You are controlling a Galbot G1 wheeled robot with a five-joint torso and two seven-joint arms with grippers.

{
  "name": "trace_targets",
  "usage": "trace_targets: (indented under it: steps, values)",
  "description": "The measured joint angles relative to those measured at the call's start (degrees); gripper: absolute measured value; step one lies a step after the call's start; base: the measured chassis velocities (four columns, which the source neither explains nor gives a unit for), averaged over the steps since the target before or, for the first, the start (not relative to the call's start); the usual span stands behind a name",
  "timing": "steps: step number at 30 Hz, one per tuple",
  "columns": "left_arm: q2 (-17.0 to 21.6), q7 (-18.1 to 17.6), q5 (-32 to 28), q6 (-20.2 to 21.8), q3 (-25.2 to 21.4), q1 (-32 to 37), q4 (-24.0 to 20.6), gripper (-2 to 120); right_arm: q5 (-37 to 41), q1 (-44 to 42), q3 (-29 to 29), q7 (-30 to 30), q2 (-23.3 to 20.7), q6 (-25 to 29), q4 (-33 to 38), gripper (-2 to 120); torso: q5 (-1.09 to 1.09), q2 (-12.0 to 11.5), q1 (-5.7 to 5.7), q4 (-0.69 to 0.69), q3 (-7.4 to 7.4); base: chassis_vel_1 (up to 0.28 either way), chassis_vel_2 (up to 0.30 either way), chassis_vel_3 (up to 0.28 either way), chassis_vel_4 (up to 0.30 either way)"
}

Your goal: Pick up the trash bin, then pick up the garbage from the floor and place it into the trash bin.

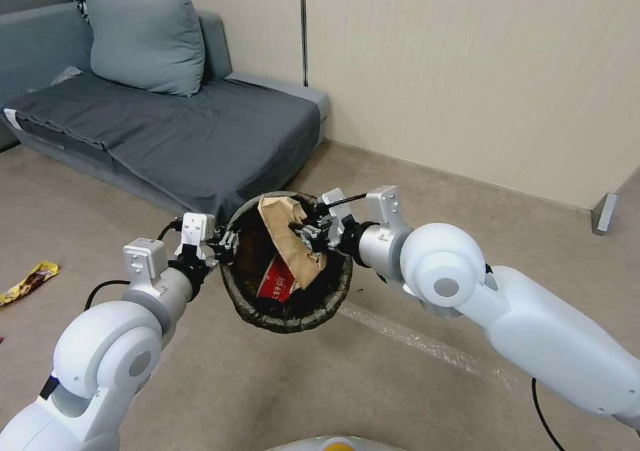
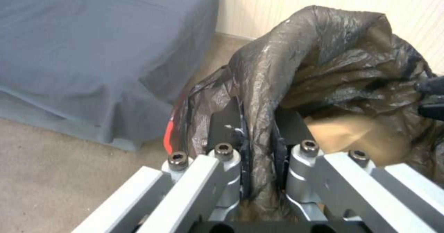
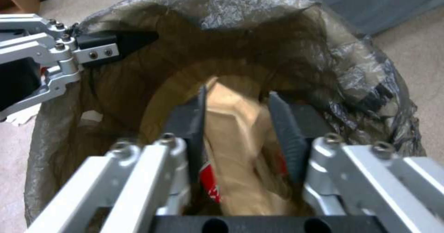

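Beige carpet [image 1: 200, 371] covers the floor of a room with pale panelled walls, and a grey sofa [image 1: 167, 124] with a grey cushion [image 1: 147, 41] stands against the wall at the robot's far left. A strip of clear tape [image 1: 413, 337] lies on the carpet ahead of the robot.

Both white arms reach forward and meet at the trash bin [image 1: 288, 311], which is held up off the floor in front of the robot, close to the sofa's front corner. Its dark bag liner [image 2: 324, 59] is folded over the rim and crumpled.

The left gripper [image 1: 225, 243] is at the bin's left rim. In the left wrist view its dark fingers [image 2: 227, 122] are closed together with the liner and rim pinched between them.

The right gripper [image 1: 312, 232] is over the bin's mouth from the right side. In the right wrist view its two fingers [image 3: 284, 129] stand apart on either side of a tan paper bag [image 3: 236, 122], with space showing on both sides, so the grip is released. The paper bag sticks up out of the bin, leaning toward the far rim. Beside it inside the bin sits a red-and-white packet [image 1: 279, 284].

A yellow snack wrapper [image 1: 28, 282] lies on the carpet well off to the robot's left, apart from the bin.
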Motion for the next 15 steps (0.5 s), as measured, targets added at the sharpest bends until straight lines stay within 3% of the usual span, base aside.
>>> trace_targets:
  steps: [15]
  values:
    - [0.22, 0.03, -0.29, 0.0, -0.12, -0.44, 0.27, 6, 0.38, 0.45, 1.21, -0.12, -0.17, -0.01, 0.2, 91, 0.0, 0.0, 0.0, 0.0, 0.0, 0.0, 0.0, 0.0, 0.0]
